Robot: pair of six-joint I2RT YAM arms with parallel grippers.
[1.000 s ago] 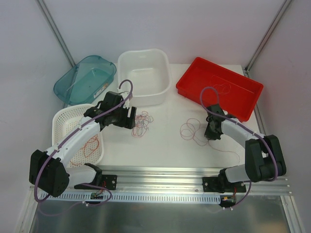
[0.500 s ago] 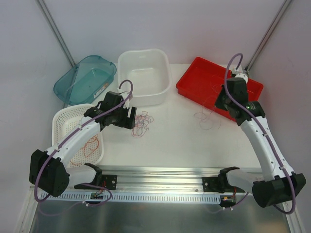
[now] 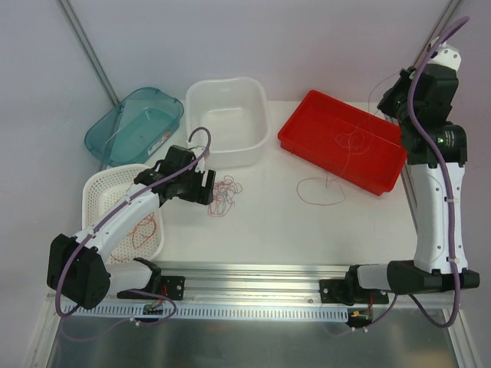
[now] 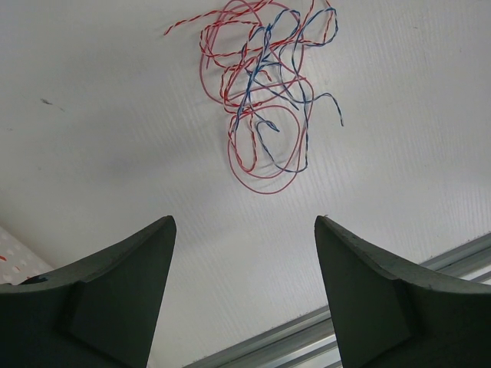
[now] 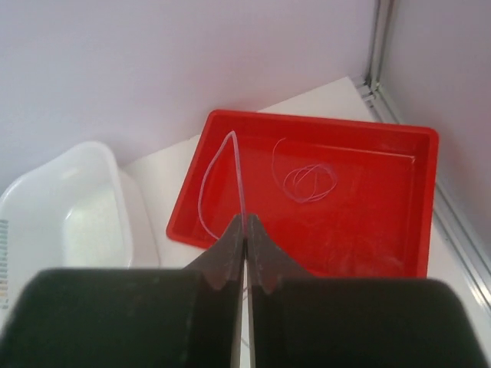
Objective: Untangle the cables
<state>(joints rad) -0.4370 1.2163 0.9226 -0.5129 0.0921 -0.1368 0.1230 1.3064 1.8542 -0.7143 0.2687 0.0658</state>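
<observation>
A tangle of red and blue twisted cables (image 3: 224,193) lies on the white table; in the left wrist view the tangle (image 4: 265,92) is just ahead of my left gripper (image 4: 242,226), which is open and empty above the table. In the top view the left gripper (image 3: 207,186) sits beside the tangle's left edge. My right gripper (image 3: 387,98) is raised high over the red tray (image 3: 307,126). In the right wrist view it (image 5: 245,220) is shut on a thin pale wire (image 5: 222,172). The wire hangs down to a red-orange loop (image 3: 322,190) on the table.
A pale wire coil (image 5: 311,180) lies in the red tray (image 5: 368,238). A white tub (image 3: 228,119) and a teal tub (image 3: 136,126) stand at the back. A white basket (image 3: 103,192) at the left holds a red wire (image 3: 144,228). A metal rail runs along the near edge.
My right arm has risen from the table to high above the red tray, dragging its wire right and up. The left arm and the tangle have not moved.
</observation>
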